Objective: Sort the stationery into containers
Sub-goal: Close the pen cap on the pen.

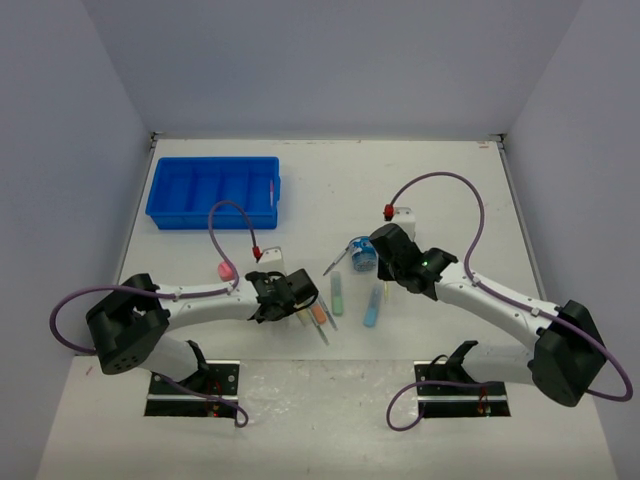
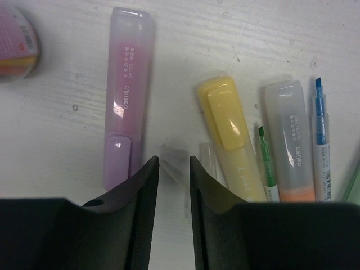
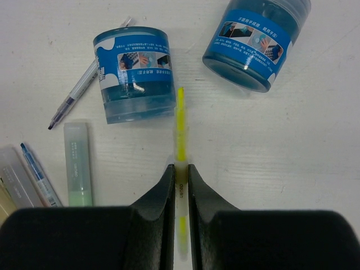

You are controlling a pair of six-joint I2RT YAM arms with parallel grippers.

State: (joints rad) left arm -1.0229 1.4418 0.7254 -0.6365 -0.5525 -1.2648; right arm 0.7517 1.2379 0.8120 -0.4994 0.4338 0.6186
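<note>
My right gripper (image 3: 179, 167) is shut on a thin yellow pen (image 3: 180, 121), whose tip points toward a round blue tub (image 3: 134, 73). A second blue tub (image 3: 256, 39) lies tilted to the right. My left gripper (image 2: 174, 160) hangs over the table with its jaws a little apart and nothing between them. It sits between a purple marker (image 2: 126, 95) and a yellow marker (image 2: 230, 129). Right of those lie a thin green pen (image 2: 267, 163), an orange marker (image 2: 292, 140) and a blue pen (image 2: 320, 140). The blue tray (image 1: 212, 190) stands at the far left.
A pink-capped bottle (image 1: 226, 271) sits beside my left arm. A green marker (image 1: 337, 292) and a blue marker (image 1: 372, 305) lie between the two grippers. A clear pen (image 3: 84, 87) rests left of the tubs. Purple cables loop over both arms.
</note>
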